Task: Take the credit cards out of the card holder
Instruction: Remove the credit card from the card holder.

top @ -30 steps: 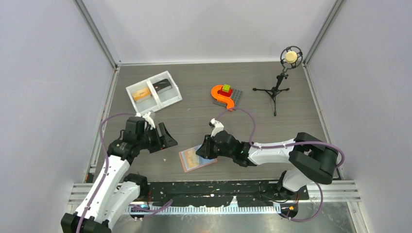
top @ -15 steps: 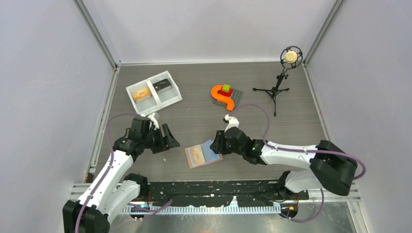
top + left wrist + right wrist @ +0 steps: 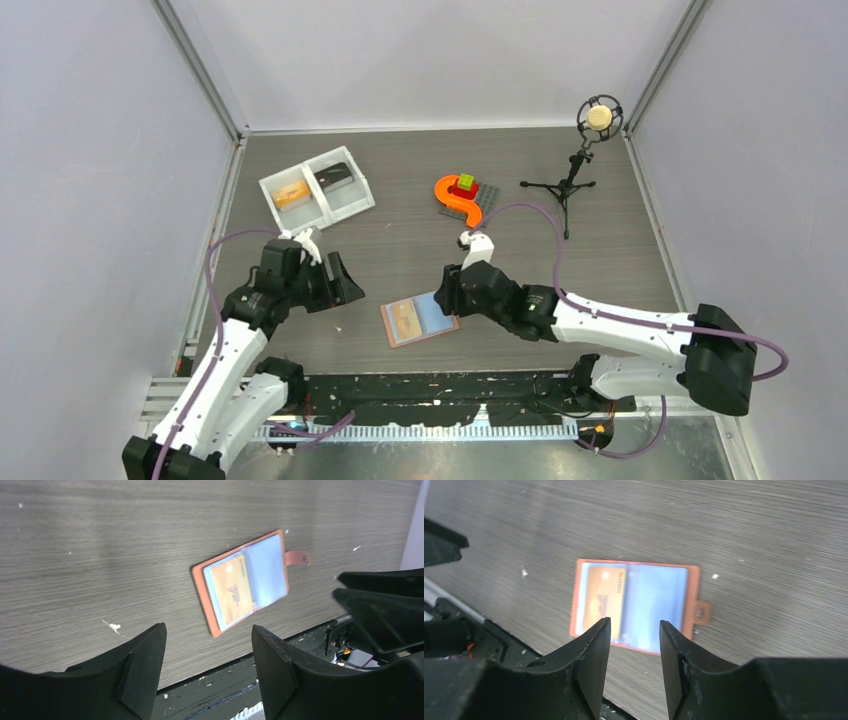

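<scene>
Card holder (image 3: 418, 320) lay open flat on the table (image 3: 560, 260), blue pockets up. An orange card (image 3: 231, 591) sat in its pocket on the left gripper's side, and the tab stuck out from the opposite edge. Right gripper (image 3: 634, 625) hovered just over the holder's tab-side edge, fingers apart and not touching it. Left gripper (image 3: 207, 630) was well off the holder's other side, fingers spread wide. White tray (image 3: 316, 188) sat far beyond the holder, with a dark card (image 3: 334, 175) in one compartment.
</scene>
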### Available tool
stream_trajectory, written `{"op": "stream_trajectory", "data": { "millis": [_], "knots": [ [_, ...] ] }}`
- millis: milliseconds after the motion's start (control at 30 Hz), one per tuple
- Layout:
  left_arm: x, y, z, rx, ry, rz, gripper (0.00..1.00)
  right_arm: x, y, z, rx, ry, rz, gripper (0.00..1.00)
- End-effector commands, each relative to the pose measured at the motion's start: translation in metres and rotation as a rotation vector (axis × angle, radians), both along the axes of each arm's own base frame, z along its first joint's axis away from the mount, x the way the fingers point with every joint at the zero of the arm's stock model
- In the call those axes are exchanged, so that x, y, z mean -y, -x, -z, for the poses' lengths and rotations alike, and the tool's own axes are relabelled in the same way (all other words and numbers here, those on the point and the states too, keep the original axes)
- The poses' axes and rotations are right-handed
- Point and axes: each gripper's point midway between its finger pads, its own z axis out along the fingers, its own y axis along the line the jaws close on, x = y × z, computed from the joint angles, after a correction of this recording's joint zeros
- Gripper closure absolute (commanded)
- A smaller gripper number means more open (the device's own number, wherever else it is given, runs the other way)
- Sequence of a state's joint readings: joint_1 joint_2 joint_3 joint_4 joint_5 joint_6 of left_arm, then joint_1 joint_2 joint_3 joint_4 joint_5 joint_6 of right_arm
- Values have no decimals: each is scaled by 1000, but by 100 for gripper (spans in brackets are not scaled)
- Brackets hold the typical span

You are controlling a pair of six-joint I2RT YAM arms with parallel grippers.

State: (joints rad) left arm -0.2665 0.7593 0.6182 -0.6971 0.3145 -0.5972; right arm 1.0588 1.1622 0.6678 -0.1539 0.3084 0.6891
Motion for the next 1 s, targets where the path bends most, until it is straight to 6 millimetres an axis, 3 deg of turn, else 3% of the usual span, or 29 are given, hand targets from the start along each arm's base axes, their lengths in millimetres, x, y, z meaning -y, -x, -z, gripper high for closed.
{"op": "stream_trajectory", "data": {
  "millis": [0, 133, 267, 367, 467, 667, 967],
  "knots": [
    [-1, -8, -32, 123, 2, 14, 35, -38, 2, -20, 45, -72, -95, 53],
    [7, -1, -25, 75, 38, 41, 37, -55, 4, -8, 15, -58, -129, 52],
    [5, 3, -28, 80, 40, 36, 37, -68, 7, 1, 10, 20, -119, 38],
    [-1, 5, -44, 140, 30, 10, 34, -78, 11, 18, 10, 113, -130, 34],
    [-12, 7, -66, 212, -2, -17, 33, -90, 12, 20, 23, 180, -140, 28],
    [-30, 14, -85, 277, -82, -50, 32, -108, 19, 42, 23, 316, -169, 27],
    [-34, 17, -76, 269, -108, -48, 31, -113, 24, 69, -23, 361, -189, 30]
  ]
}}
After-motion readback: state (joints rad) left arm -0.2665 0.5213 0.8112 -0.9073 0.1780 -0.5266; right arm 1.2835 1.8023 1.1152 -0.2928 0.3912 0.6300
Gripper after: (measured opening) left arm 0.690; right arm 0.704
